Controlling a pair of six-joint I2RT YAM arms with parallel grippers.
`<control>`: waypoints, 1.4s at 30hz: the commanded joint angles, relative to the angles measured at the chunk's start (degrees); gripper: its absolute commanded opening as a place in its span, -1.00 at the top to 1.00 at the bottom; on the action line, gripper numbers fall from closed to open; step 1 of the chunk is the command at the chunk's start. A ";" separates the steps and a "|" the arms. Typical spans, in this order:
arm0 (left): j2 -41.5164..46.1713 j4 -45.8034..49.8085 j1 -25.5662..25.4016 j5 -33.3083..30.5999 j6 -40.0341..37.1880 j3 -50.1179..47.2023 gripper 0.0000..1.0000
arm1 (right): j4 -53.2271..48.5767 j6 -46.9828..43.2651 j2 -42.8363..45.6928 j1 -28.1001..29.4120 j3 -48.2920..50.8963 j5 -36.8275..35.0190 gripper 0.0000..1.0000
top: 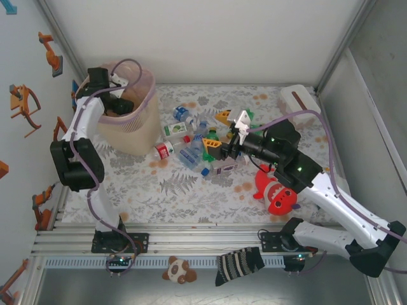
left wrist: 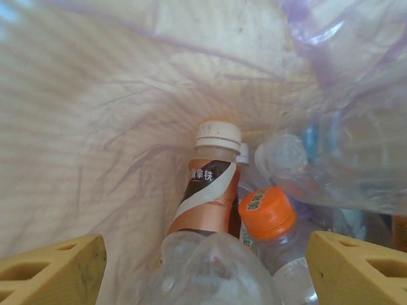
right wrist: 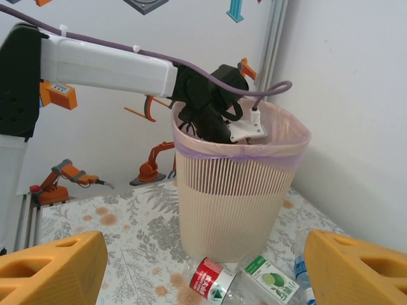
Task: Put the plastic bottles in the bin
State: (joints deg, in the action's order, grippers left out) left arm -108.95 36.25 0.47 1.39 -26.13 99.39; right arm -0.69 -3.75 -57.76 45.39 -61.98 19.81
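Note:
The beige bin (top: 137, 124) with its pink liner stands at the back left. My left gripper (top: 118, 103) is down inside it, open. In the left wrist view its yellow fingers (left wrist: 54, 273) are wide apart over a clear bottle (left wrist: 216, 267), a brown-label bottle (left wrist: 213, 184) and an orange-capped bottle (left wrist: 267, 213). Several plastic bottles (top: 187, 136) lie in a heap on the cloth right of the bin. My right gripper (top: 218, 131) hovers open at the heap's right side, facing the bin (right wrist: 232, 197), with a red-label bottle (right wrist: 213, 279) and a lime-label bottle (right wrist: 270, 279) lying ahead.
A red shark plush (top: 280, 194) lies under the right arm. At the back right corner stands a white box (top: 297, 98). A striped sock (top: 240, 264) and a small plush (top: 178, 270) rest on the front rail. Walls close in on both sides.

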 commanded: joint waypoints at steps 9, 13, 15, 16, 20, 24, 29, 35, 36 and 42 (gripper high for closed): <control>10.12 3.38 0.67 7.53 5.26 4.23 -0.65 | -1.64 -0.11 0.05 -0.23 -0.31 -2.40 -0.60; 12.87 3.82 0.68 10.12 7.29 4.68 -0.65 | -4.59 -0.12 -1.40 -0.21 -1.52 -5.74 -0.59; 13.99 4.29 0.76 11.16 8.24 5.01 -0.65 | -6.60 0.65 -2.37 -0.22 -2.41 -8.01 -0.58; 14.63 4.44 0.76 11.73 8.93 5.09 -0.65 | -7.63 1.14 -2.89 -0.21 -2.87 -9.20 -0.58; 16.95 4.55 0.76 14.67 11.69 4.59 -0.64 | -10.36 3.20 -4.56 -0.31 -3.91 -12.26 -0.56; 19.86 2.95 0.76 19.54 15.10 2.27 -0.63 | -15.33 8.01 -7.14 -0.69 -5.82 -17.93 -0.53; 24.94 -2.27 0.76 25.10 19.74 -4.31 -0.63 | -23.50 16.01 -10.74 -2.71 -8.31 -22.50 -0.46; 29.93 -8.79 0.76 30.89 24.48 -12.17 -0.63 | -31.57 26.87 -14.65 -4.89 -10.07 -25.45 -0.38; 30.41 -9.63 0.76 31.89 24.99 -13.11 -0.63 | -32.56 29.51 -15.23 -5.24 -10.09 -26.26 -0.38; 32.47 -13.16 0.67 34.12 25.99 -17.17 -0.63 | -34.47 54.69 -17.23 -5.48 -5.99 -35.38 -0.37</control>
State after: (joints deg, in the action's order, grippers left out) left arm -78.39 27.09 0.91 32.23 -2.00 83.20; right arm -32.08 32.95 -74.70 40.18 -69.69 -8.25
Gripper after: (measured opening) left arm 0.818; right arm 0.689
